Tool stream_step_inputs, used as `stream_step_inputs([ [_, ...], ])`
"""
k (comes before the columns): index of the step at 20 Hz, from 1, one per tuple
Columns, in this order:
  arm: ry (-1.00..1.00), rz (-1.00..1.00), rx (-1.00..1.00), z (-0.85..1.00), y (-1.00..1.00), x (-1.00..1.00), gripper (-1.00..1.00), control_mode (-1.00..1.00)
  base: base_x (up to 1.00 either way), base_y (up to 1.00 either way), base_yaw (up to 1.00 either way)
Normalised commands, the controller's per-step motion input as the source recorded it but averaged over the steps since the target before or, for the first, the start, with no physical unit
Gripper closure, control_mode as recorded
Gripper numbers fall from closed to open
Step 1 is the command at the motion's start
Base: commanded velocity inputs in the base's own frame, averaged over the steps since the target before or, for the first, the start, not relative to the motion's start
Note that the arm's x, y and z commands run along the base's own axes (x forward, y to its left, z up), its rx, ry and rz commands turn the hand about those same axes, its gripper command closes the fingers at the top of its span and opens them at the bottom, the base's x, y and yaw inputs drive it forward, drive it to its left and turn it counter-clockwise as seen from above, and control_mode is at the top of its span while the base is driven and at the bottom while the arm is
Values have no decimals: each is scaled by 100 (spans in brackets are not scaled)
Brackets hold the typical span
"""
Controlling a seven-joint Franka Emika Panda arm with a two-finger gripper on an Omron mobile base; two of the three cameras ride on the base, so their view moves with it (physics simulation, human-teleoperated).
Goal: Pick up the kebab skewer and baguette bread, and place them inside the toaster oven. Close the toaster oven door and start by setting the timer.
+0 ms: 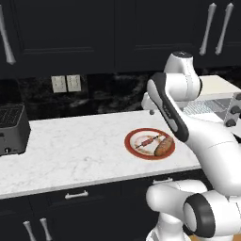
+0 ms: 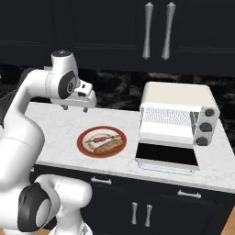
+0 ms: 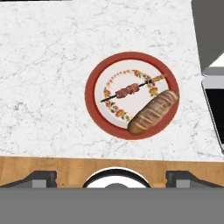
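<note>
**Both foods on the plate, oven open and waiting**

Nearest the hand camera: 2 small dark finger tips of the two-finger gripper (image 3: 112, 178), set wide apart at the bottom edge, clamped on nothing. Seen from the right base camera, gripper (image 2: 73, 108) hanging above the white marble counter (image 1: 70, 146), at about 10 o'clock from the plate and well clear of it.

On the round red-rimmed plate with a flowered white centre (image 3: 94, 103): 1 thin stick of reddish meat chunks, the kebab skewer (image 3: 131, 90), running from 8 o'clock to 2 o'clock across the middle; just beside it, at 4 o'clock, 1 oblong golden-brown baguette bread (image 3: 153, 112), lying nearly parallel, whether touching cannot be told.

At 3 o'clock from the plate in the right base view: 1 cream-white boxy toaster oven (image 2: 176, 112), wire rack bare as far as visible, 3 dark knobs down its right side. Dark glass toaster oven door (image 2: 167, 156) dropped flat onto the counter.

Progress, judged from this layout: oven opened; nothing picked up, 0 of 2 foods inside. Left: 2 picks, 2 placements, door shut, timer knob turned.

Also present: 1 small black slot toaster (image 1: 12, 129) at 9 o'clock on the counter, and 2 pale wall outlets (image 1: 66, 83) behind.
</note>
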Motion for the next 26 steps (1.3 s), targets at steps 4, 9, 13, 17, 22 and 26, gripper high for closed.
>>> stream_step_inputs([
  [4,0,0,0,0,0,0,-100,100,33,-65,-5],
  [9,0,0,0,0,0,0,-100,100,50,-34,-5],
  [13,0,0,0,0,0,0,-100,100,62,-24,0],
  [17,0,0,0,0,0,0,-100,100,52,-14,0],
  [22,0,0,0,0,0,0,-100,100,21,-9,0],
  [26,0,0,0,0,0,0,-100,-100,0,0,0],
])
